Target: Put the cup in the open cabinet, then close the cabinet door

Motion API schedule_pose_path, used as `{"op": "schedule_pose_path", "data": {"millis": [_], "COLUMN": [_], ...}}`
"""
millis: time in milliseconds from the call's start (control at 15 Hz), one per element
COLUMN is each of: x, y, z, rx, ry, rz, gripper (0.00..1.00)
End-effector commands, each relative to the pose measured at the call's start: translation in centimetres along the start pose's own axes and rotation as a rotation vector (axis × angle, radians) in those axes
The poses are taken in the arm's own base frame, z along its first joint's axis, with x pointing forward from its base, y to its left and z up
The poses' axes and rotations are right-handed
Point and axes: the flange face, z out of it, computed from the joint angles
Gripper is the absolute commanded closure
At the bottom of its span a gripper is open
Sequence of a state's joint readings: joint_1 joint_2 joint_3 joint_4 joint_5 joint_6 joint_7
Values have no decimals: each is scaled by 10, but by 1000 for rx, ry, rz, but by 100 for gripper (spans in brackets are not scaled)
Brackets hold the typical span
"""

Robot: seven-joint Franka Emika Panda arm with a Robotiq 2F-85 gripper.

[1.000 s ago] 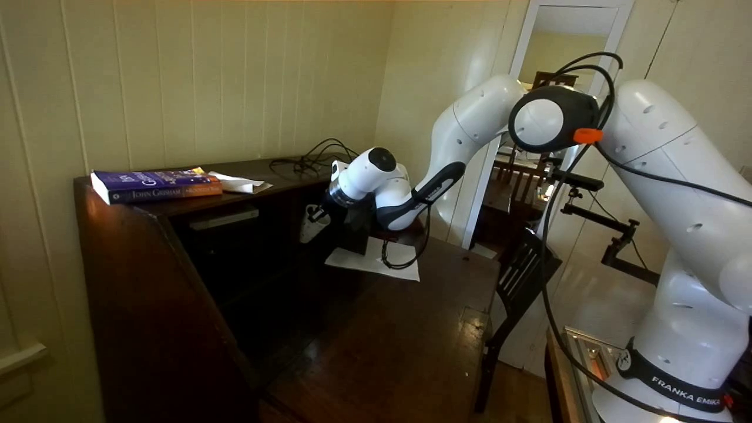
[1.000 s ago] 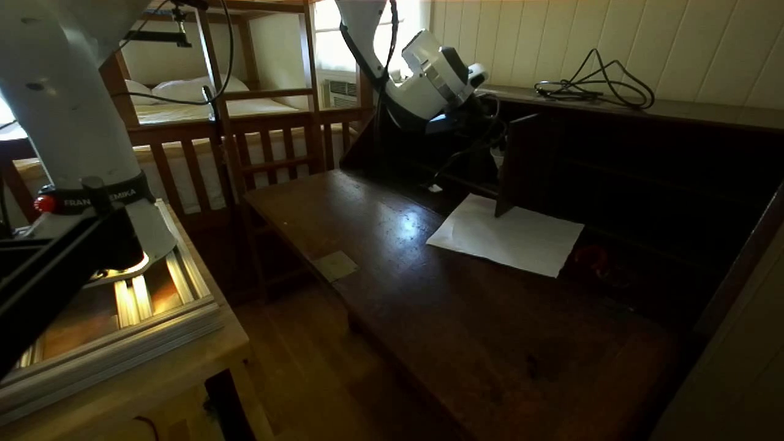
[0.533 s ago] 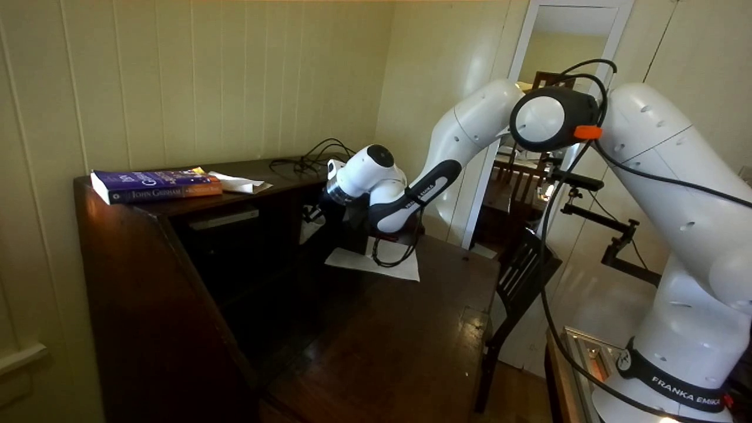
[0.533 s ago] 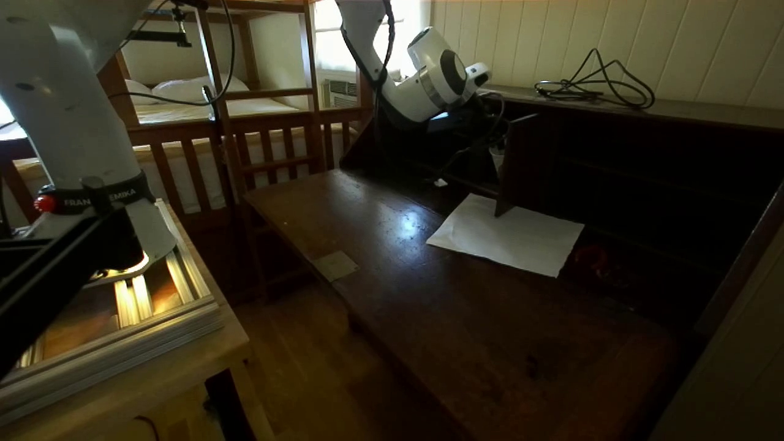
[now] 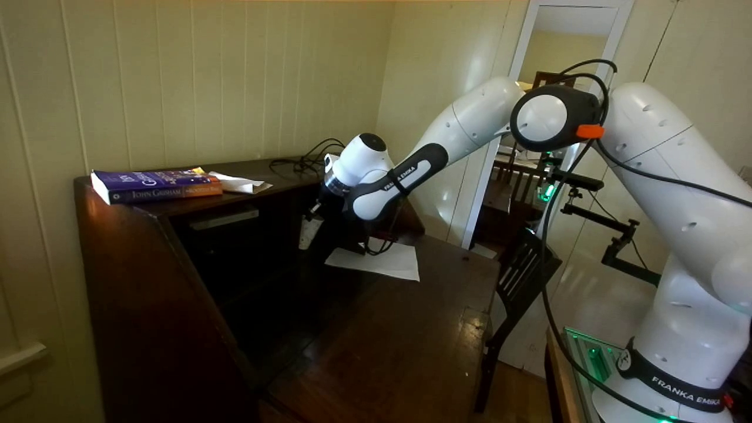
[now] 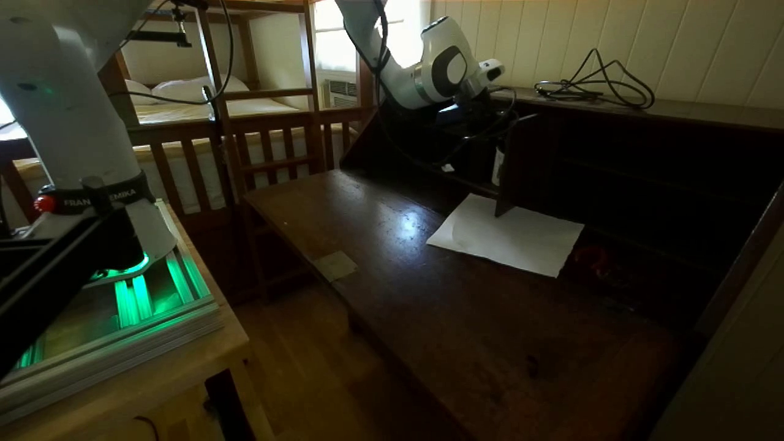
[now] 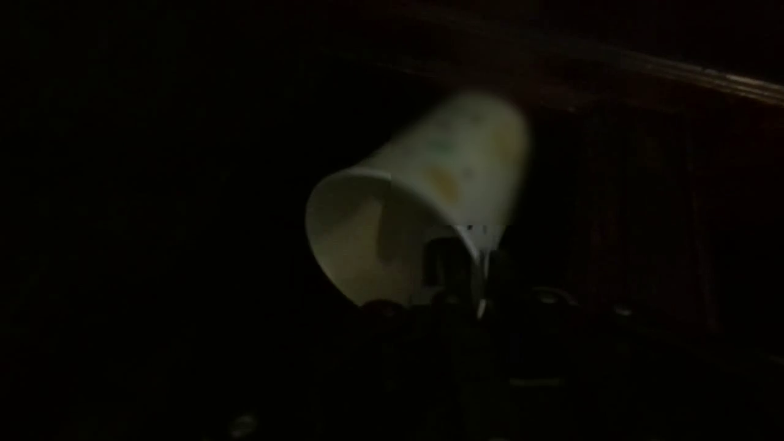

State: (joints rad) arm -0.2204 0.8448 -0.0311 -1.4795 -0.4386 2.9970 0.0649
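Note:
The white cup (image 7: pixel 465 153), spotted yellow and green, shows its mouth towards me in the wrist view. One finger (image 7: pixel 450 263) of my gripper (image 7: pixel 482 263) is inside the mouth and the other outside, opening away from the wall between them. In both exterior views the cup (image 5: pixel 308 234) hangs or stands by the dark opening of the brown cabinet (image 5: pixel 135 264), leaning slightly; whether it touches a shelf I cannot tell. In an exterior view the cabinet door (image 6: pixel 519 162) juts out, open, just beside the cup (image 6: pixel 498 165). The cabinet's inside is nearly black.
A white paper sheet (image 6: pixel 520 236) lies on the desktop (image 6: pixel 441 294) beneath the door. On the cabinet's top are a blue book (image 5: pixel 155 185), crumpled paper (image 5: pixel 238 182) and coiled cable (image 6: pixel 597 89). A dark chair (image 5: pixel 523 276) stands by the desk.
The hand has shifted a little and swung round towards the cabinet. The cup has turned with it, its mouth now out of sight in the exterior view. The base light has turned green.

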Motion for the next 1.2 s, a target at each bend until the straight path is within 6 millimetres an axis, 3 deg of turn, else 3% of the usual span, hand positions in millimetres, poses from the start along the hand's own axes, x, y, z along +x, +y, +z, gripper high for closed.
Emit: {"op": "schedule_pose_path", "data": {"millis": [0,467,933,1133], "x": [16,24,10,-16], "y": [8,6,-9,-29], "z": [-5,-24,-43,-62], "rx": [-28,-142,-214,-220], "ry": [9,4,-11,-109], "rz": [-39,-74,62,164], "gripper": [51,2,0,0]}}
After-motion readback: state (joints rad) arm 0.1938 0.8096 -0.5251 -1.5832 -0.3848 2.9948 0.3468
